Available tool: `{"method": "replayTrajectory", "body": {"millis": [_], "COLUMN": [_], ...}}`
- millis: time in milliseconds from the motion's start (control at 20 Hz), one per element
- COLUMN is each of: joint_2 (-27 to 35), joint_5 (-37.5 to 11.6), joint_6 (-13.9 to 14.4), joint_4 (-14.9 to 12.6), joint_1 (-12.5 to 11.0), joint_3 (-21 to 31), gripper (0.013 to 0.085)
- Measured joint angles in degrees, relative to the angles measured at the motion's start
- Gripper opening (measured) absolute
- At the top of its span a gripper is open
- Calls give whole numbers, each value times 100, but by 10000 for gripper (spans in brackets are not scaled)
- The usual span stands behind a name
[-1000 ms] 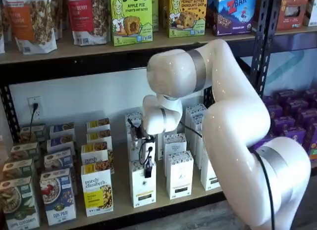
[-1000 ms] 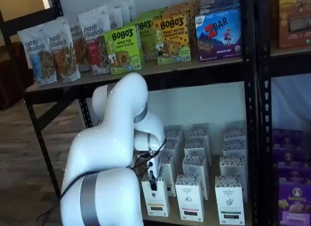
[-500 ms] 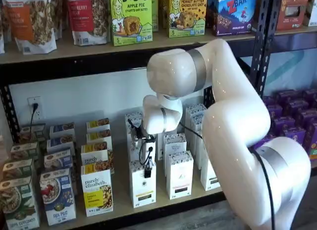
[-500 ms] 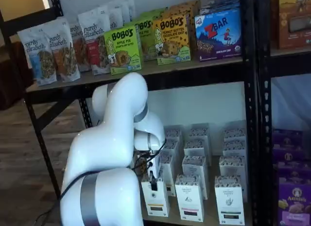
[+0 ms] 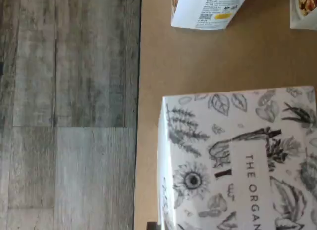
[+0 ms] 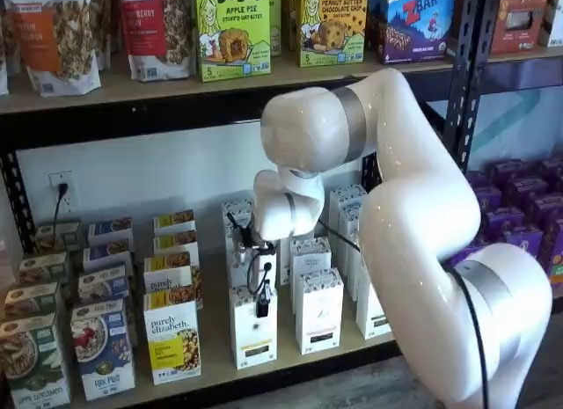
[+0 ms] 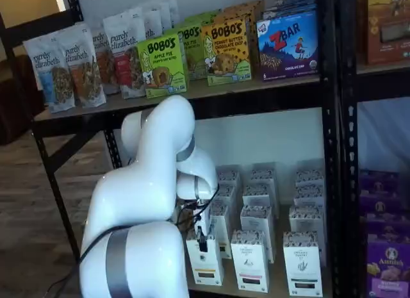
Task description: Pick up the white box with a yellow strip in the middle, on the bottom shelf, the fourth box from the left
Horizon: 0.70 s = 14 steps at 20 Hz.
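Note:
The white box (image 6: 253, 334) stands at the front of the bottom shelf (image 6: 215, 339), tall and narrow, with a dark label and a thin yellow strip low on its front. It also shows in a shelf view (image 7: 206, 266). In the wrist view its leaf-patterned top (image 5: 237, 161) lies close below the camera on the tan board (image 5: 198, 57). My gripper (image 6: 262, 302) hangs at the box's top, with one black finger over the upper front face; it shows the same way in a shelf view (image 7: 202, 239). No gap between fingers shows.
A purely elizabeth box (image 6: 172, 339) stands left of the white box and a like white carton (image 6: 319, 310) stands right of it, with more rows behind. Bobo's boxes (image 6: 233, 31) sit on the higher board. Purple boxes (image 6: 519, 215) fill the right bay. The grey plank floor (image 5: 69, 111) lies beyond the shelf edge.

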Motion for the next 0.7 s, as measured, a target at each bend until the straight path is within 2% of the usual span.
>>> {"method": "replayTrajectory", "body": {"millis": [300,450,700], "joint_2": [7,24,28], "joint_5": [-69,-34,-13], "joint_6": [-54,-102,-1], "joint_4": [76,151,48], "joint_1": [17,33,40], "joint_3": [25,-8,-25], "gripper": [650,570,570]}}
